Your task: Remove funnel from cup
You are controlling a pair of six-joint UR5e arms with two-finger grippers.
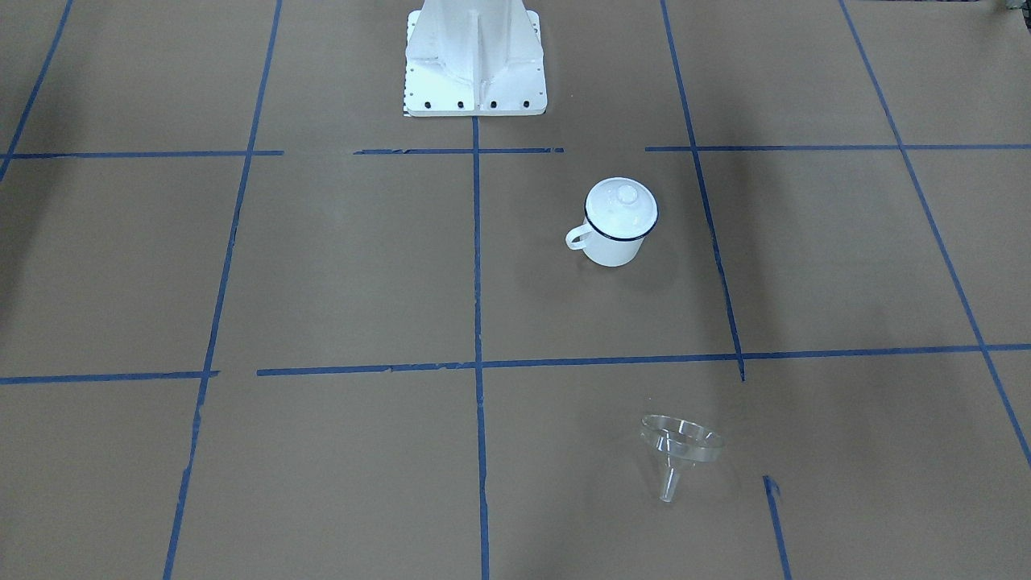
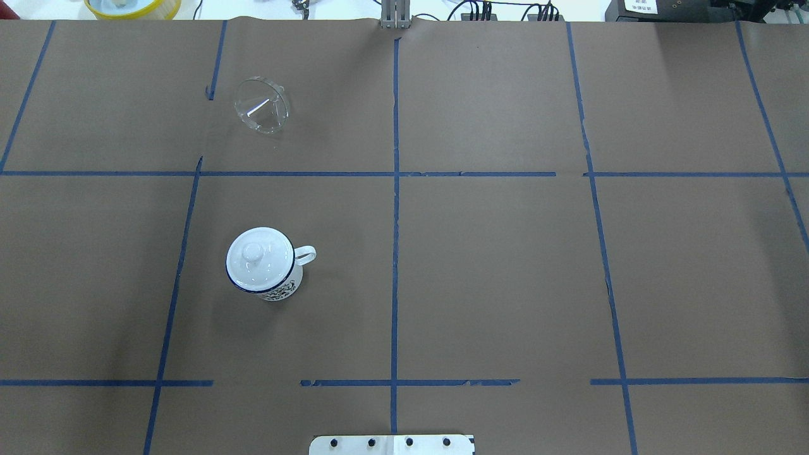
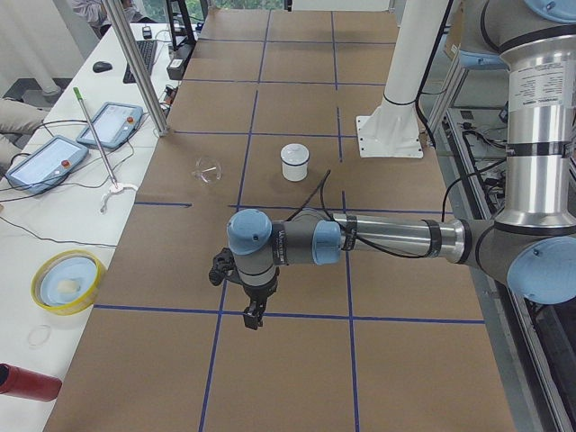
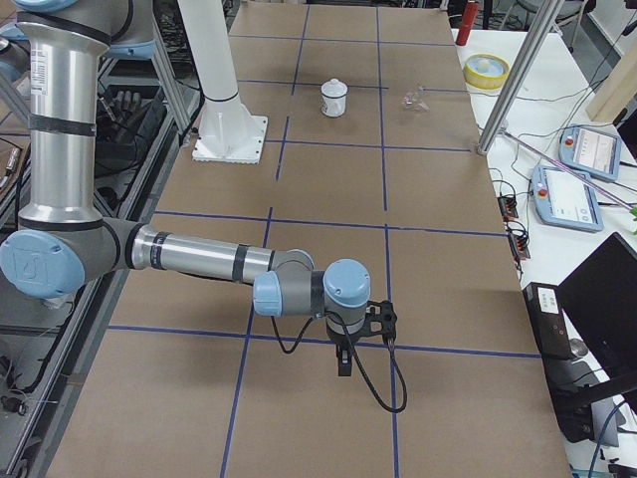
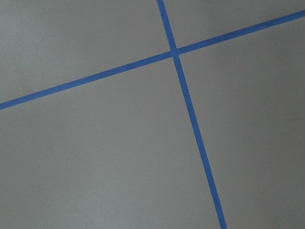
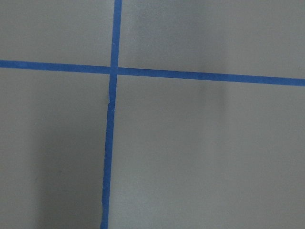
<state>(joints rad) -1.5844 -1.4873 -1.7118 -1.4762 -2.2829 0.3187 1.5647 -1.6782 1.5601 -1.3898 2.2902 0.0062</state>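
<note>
The clear funnel (image 1: 681, 447) is out of the cup and rests tilted on the brown table, rim up and spout towards the operators' side. It also shows in the overhead view (image 2: 261, 104). The white cup (image 1: 616, 251) with a dark-blue rim stands apart from it, closer to the robot base, with a white knobbed lid (image 1: 620, 205) on top. It shows in the overhead view (image 2: 281, 291) too. The left gripper (image 3: 252, 319) hangs over bare table far from both; I cannot tell if it is open. The right gripper (image 4: 343, 366) hangs at the table's other end; I cannot tell its state either.
The white robot base (image 1: 475, 56) stands at the table's edge. Blue tape lines grid the brown paper. A yellow bowl (image 3: 65, 281), a red can (image 3: 27, 382), tablets (image 3: 40, 164) and a metal pole (image 3: 135, 63) are on the white side bench. Both wrist views show only paper and tape.
</note>
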